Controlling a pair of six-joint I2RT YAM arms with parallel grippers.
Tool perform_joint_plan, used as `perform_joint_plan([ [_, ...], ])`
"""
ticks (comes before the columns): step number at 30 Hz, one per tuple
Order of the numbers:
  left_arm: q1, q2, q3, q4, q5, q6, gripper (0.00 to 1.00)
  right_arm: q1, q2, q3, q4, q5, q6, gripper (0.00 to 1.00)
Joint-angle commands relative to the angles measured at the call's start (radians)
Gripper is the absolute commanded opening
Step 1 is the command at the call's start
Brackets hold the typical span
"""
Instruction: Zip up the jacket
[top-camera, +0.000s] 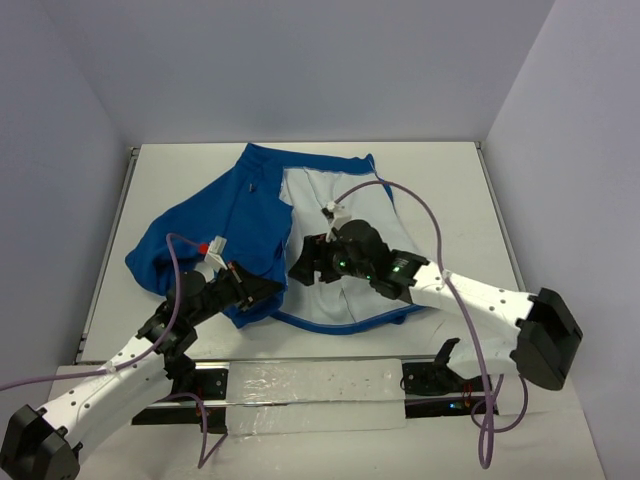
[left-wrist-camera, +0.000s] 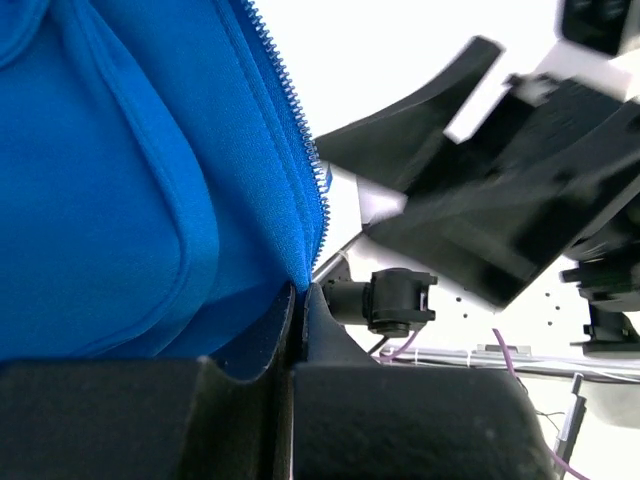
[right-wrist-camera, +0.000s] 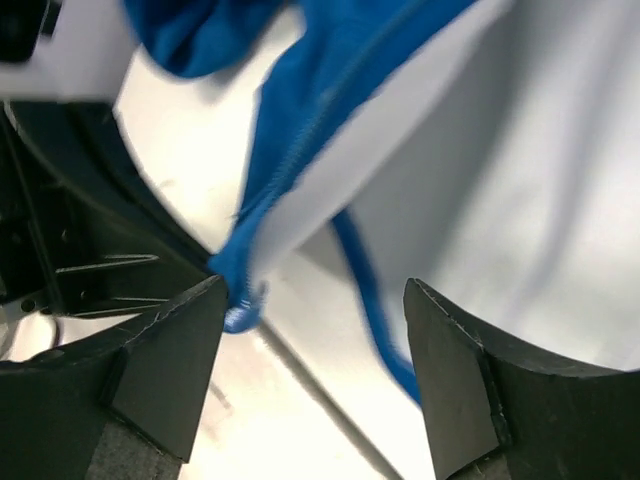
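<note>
On the white table (top-camera: 440, 170), centre, we count 1 jacket (top-camera: 235, 225): royal-blue, lying open w/ the white lining facing up on its right half. We count 2 grippers. The left gripper (top-camera: 262, 290) sits at the jacket's near hem, jaws together, clamped on the blue fabric edge just below the zipper teeth (left-wrist-camera: 290, 100). The right gripper (right-wrist-camera: 312, 290) is just beside it over the lining, fingers apart, nothing clamped. The zipper end (right-wrist-camera: 240, 315) of the clamped edge is between them, close to one finger; contact: cannot tell.
</note>
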Motion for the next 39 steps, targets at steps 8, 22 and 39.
perform_joint_plan([
  [8, 0.009, -0.004, -0.007, 0.086, -0.141, 0.009, 0.0, -0.596, -0.375, -0.169, -0.479, 0.316, 0.06, 0.82],
  [22, 0.009, 0.119, 0.155, -0.047, -0.153, 0.129, 0.0, -0.923, -0.656, -0.6, -0.292, 0.076, 0.349, 0.84],
  [39, 0.01, 0.097, 0.171, -0.101, -0.161, 0.145, 0.0, -0.932, -0.948, -0.698, -0.459, 0.128, 0.5, 0.92],
])
